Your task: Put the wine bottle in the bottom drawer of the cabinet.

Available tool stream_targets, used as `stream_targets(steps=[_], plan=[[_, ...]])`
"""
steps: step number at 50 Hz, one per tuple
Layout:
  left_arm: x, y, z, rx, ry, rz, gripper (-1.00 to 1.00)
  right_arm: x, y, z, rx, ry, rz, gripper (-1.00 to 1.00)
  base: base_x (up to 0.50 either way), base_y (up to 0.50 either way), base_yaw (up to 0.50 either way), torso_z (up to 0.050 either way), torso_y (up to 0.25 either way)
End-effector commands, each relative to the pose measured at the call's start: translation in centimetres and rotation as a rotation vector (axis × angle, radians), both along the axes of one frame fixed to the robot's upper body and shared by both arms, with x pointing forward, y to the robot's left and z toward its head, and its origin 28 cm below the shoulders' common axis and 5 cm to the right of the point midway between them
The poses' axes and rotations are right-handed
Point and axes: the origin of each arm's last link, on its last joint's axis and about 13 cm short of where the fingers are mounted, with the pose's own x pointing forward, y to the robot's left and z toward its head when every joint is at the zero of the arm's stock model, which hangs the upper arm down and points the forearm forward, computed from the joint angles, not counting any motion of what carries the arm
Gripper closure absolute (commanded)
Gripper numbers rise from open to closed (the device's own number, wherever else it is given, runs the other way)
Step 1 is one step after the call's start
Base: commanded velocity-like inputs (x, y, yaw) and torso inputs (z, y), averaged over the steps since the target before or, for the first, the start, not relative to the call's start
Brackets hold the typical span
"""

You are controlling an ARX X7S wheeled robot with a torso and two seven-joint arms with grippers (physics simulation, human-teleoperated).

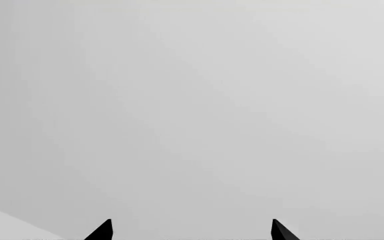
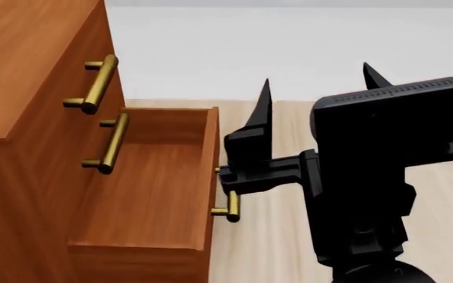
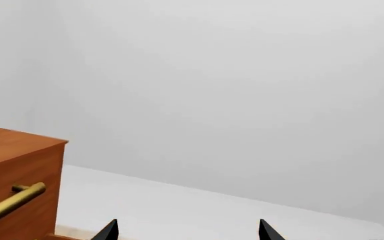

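Nearest the head camera, the lower right of the frame is being filled by the right gripper (image 2: 317, 88), its black fingers spread wide with nothing held. The bottom drawer (image 2: 151, 194) is being shown pulled out to the right of the cabinet (image 2: 22, 88). The wine bottle isn't being seen anywhere. The left gripper (image 1: 190, 231) is likewise being kept wide apart, empty.

The bottom drawer (image 2: 144, 194) stands pulled out of the cabinet (image 2: 30, 118), its cavity open from above and unobstructed. The right pincer (image 2: 317, 94) stands just beside the drawer's front panel, tips spread and pointing up, its body close to the brass handle (image 2: 230, 209). Above the drawer, two upper handles (image 2: 101, 82) project from the cabinet face. Beyond the drawer, bare floor (image 2: 289, 59) lies open.
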Motion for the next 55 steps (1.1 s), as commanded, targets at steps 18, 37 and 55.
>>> stream_targets(steps=[18, 37, 55], plan=[[0.1, 0.0, -0.1, -0.002, 0.007, -0.003, -1.0, -1.2, 0.0, -0.3, 0.036, 0.003, -0.005, -1.0, 0.13, 0.02, 0.0, 0.0, 0.0], [0.1, -0.1, -0.1, 0.012, 0.017, -0.003, -1.0, -1.6, 0.0, 0.1, 0.034, -0.006, -0.002, -1.0, 0.0, 0.0, 0.0, 0.0, -0.091], [0.1, 0.0, 0.0, 0.004, 0.006, -0.005, -1.0, -2.0, 0.0, 0.4, 0.034, -0.012, -0.005, -1.0, 0.0, 0.0, 0.0, 0.0, -0.126]])
